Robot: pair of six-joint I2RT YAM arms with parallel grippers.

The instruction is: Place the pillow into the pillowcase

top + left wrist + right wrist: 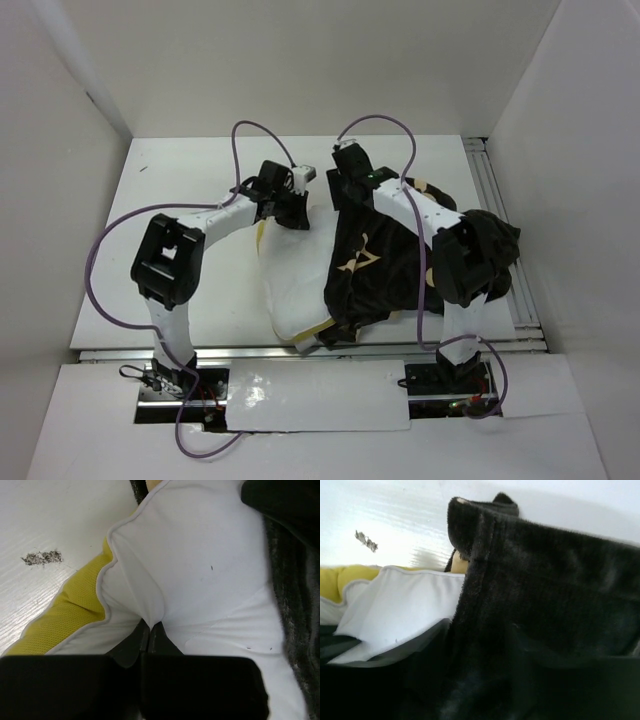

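Now inserting: left gripper (150, 630) pinches the white, yellow-trimmed fabric pillow (200, 570), partly inside the dark plush tan-printed pillowcase (545, 605) by the right edge of the table (190, 190). Right gripper (345, 180): hold cannot be told. Next, by my reading: feed pillow deeper.

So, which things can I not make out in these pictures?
- The right end effector: right wrist view, its dark jaws are apart in front of the dark pillowcase, so whether they hold it is unclear.
- The pillow: top view, the pillowcase hides how deep it sits inside.
- The pillowcase's right part: top view, the right arm crosses over it.
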